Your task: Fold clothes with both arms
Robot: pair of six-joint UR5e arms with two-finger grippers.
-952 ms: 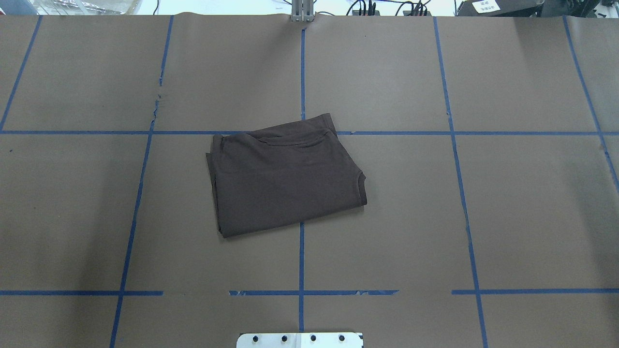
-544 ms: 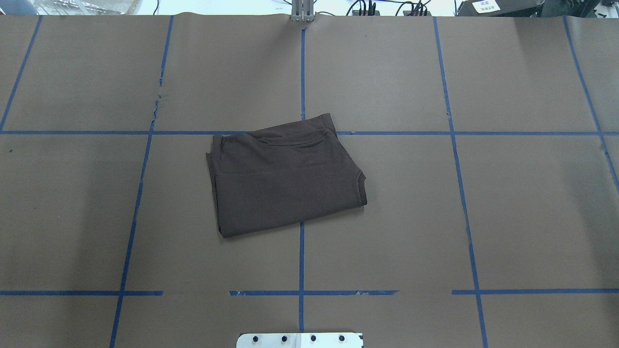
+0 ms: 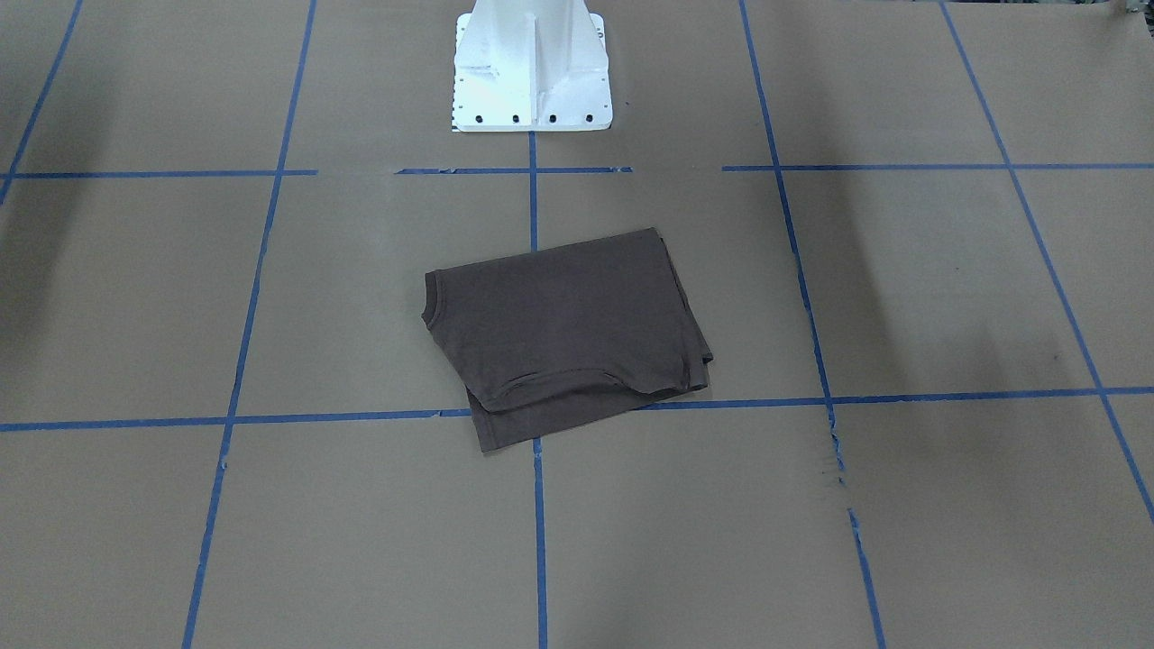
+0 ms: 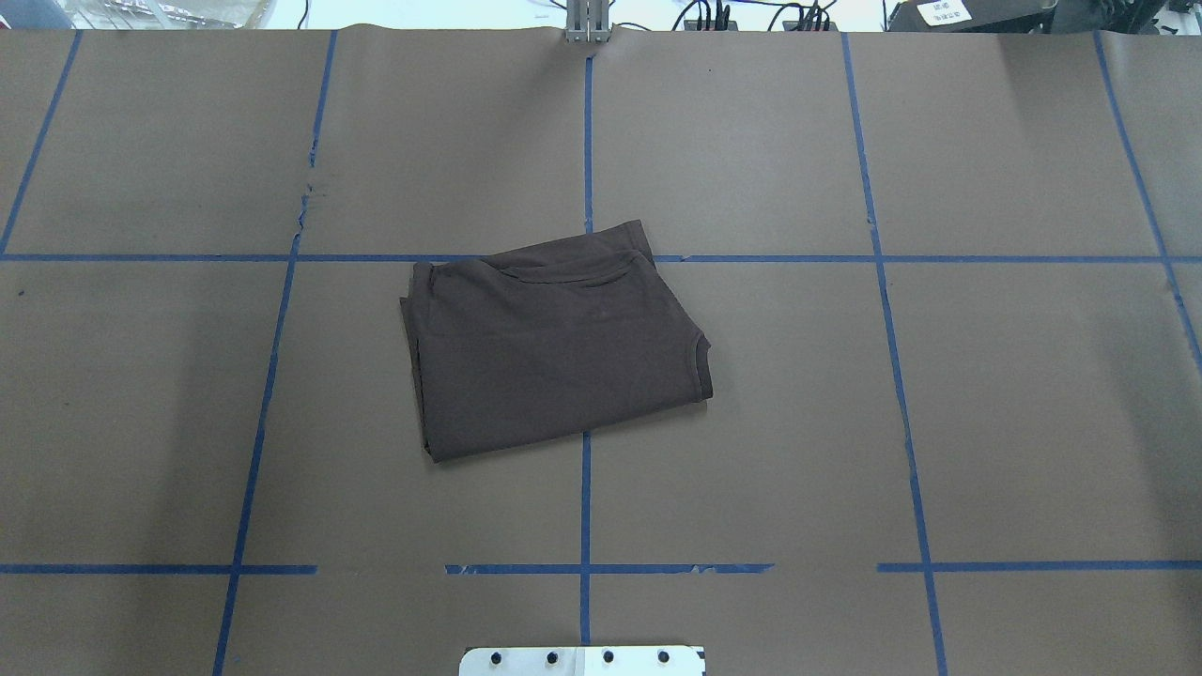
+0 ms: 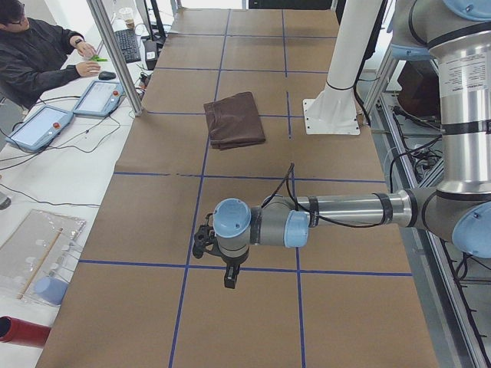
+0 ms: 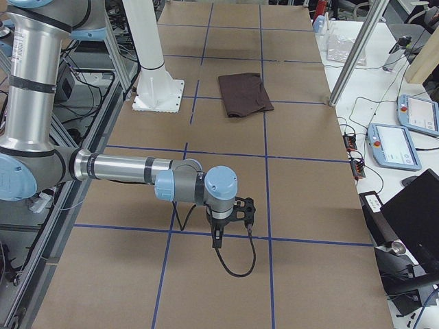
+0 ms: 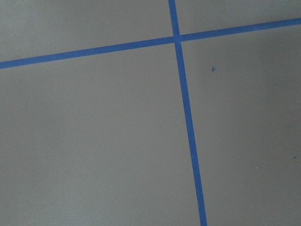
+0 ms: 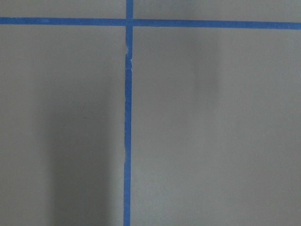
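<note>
The dark brown T-shirt [image 4: 554, 347] lies folded into a compact rectangle at the table's middle, with no gripper touching it. It also shows in the front view [image 3: 563, 333], the left side view [image 5: 234, 119] and the right side view [image 6: 245, 94]. My left gripper [image 5: 228, 276] points down over the paper far from the shirt, seen only in the left side view; I cannot tell whether it is open or shut. My right gripper [image 6: 218, 240] hangs likewise at the other end, seen only in the right side view; I cannot tell its state either.
The table is covered in brown paper with blue tape lines [image 4: 585, 507]. The white pedestal base [image 3: 530, 68] stands at the robot's side of the shirt. An operator [image 5: 38, 54] sits at a side desk with tablets [image 5: 40, 126]. Both wrist views show only paper and tape.
</note>
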